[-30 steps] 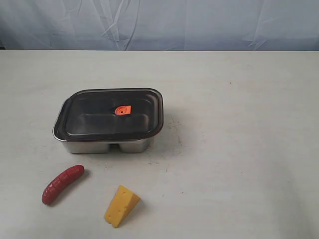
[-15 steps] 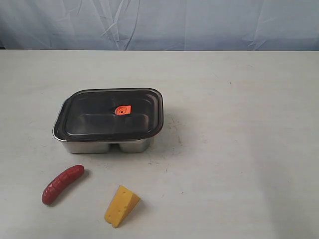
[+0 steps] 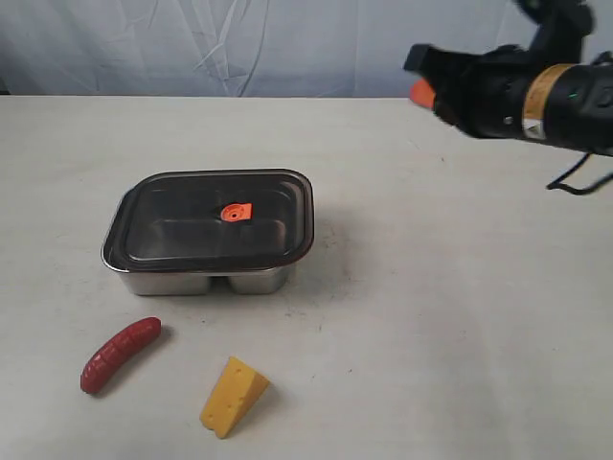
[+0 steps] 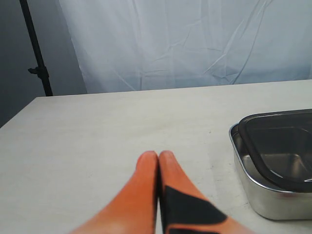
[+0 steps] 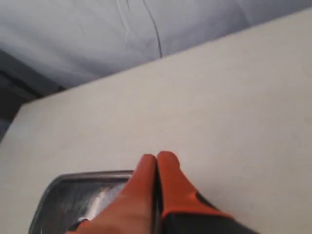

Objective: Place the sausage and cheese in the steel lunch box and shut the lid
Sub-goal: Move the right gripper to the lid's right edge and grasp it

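Note:
The steel lunch box (image 3: 206, 279) sits left of centre with the dark lid (image 3: 192, 230) resting on it, slightly askew, orange valve tab (image 3: 235, 213) on top. In front lie the dark red sausage (image 3: 119, 354) and the yellow cheese (image 3: 233, 395). My right gripper (image 3: 421, 93) hovers high at the upper right, shut and empty, well away from the box. The left wrist view shows my left gripper (image 4: 158, 156) shut on nothing over bare table, with the box (image 4: 253, 192) and lid (image 4: 282, 146) off to one side. In the right wrist view the shut right gripper (image 5: 157, 157) is off to the side of the box (image 5: 73, 195).
A pale table (image 3: 460, 316) carries everything. A wrinkled blue-white cloth backdrop (image 3: 287, 43) hangs behind it. A dark stand pole (image 4: 36, 53) shows beyond the table edge in the left wrist view.
The right arm has come into the exterior view at the upper right; it was absent before. The box, lid, sausage and cheese have not moved.

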Available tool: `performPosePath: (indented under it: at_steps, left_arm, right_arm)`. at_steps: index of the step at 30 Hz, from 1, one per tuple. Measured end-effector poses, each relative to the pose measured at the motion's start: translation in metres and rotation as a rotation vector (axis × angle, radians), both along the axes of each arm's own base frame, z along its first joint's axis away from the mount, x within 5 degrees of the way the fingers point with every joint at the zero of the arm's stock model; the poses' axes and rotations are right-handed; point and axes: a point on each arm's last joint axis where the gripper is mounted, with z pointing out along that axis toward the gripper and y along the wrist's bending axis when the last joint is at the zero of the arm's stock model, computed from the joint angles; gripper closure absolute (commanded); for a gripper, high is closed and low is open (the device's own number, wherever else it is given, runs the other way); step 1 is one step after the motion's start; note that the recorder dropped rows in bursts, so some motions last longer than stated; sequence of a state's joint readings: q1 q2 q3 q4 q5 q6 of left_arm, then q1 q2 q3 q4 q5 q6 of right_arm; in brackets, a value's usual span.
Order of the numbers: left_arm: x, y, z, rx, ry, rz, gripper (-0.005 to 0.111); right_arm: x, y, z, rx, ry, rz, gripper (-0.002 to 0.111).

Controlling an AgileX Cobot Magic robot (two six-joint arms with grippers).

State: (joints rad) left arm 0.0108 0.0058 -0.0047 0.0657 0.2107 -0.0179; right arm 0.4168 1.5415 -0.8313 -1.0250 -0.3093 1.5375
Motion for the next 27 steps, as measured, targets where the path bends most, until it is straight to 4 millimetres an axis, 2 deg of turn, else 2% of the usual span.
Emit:
performPosePath:
  at_steps: [2,3,7,12,16,27]
  left_arm:
    - [0.000,0.000,0.000,0.000,0.000,0.000,0.107]
    - [0.000,0.000,0.000,0.000,0.000,0.000,0.107]
    - [0.000,0.000,0.000,0.000,0.000,0.000,0.107]
    - [0.000,0.000,0.000,0.000,0.000,0.000,0.107]
    - [0.000,0.000,0.000,0.000,0.000,0.000,0.107]
    - [0.000,0.000,0.000,0.000,0.000,0.000,0.107]
  right_arm:
    - [0.022,0.020,-0.035,-0.013,0.125,0.109,0.064]
    - [0.028,0.029,-0.049,0.003,0.193,0.167,0.056]
    - [0.033,0.058,-0.087,0.109,0.418,0.405,0.055]
    - [0.032,0.062,-0.115,0.121,0.503,0.455,0.055]
    - [0.029,0.064,-0.124,0.135,0.538,0.482,0.055]
    - [0.026,0.066,-0.121,0.179,0.552,0.527,0.055]
